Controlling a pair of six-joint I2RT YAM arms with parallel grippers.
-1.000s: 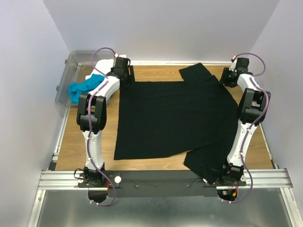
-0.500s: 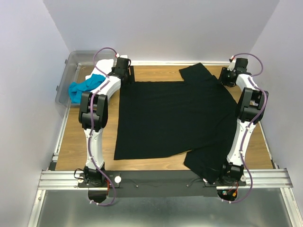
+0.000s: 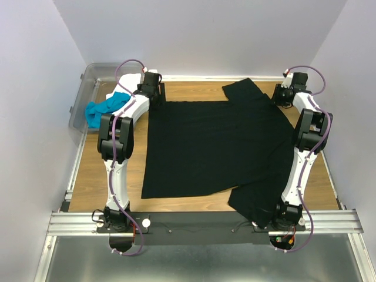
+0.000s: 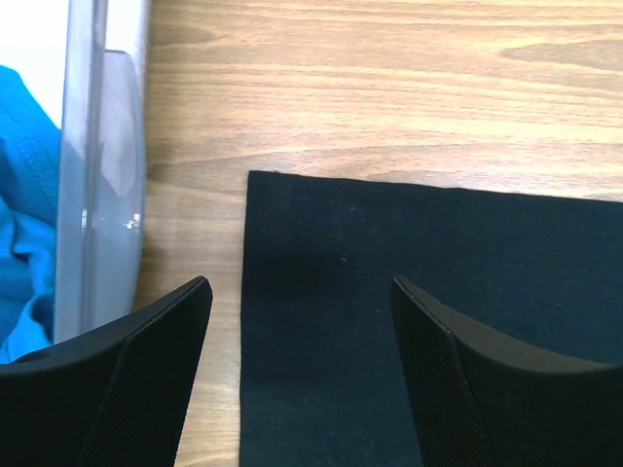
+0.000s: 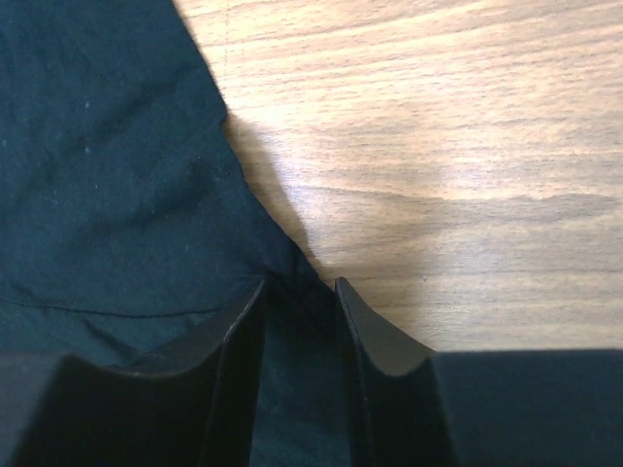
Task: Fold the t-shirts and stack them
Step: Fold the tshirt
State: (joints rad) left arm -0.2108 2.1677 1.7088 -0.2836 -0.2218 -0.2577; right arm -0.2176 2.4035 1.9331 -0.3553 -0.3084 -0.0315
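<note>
Far corners of the black tee: one gripper closing in, the other spread wide.
And there's the right gripper (image 5: pixel 299 285), fingers drawn in close with the edge of the black t-shirt (image 3: pixel 214 147) still loose between them. Cloth runs off to its left, and bare wooden table (image 5: pixel 438 146) lies ahead and to its right. Over to the left gripper (image 4: pixel 300 292): fingers far apart, nothing between them, poised above the shirt's squared corner, which lies flat just ahead and beneath. Whether the tips touch the cloth, I can't tell. Immediately to its left stands the wall of the clear bin (image 4: pixel 97 195). Beyond that wall the turquoise t-shirt (image 4: pixel 19 224) is bunched inside, the white t-shirt (image 3: pixel 110 94) beside it.
</note>
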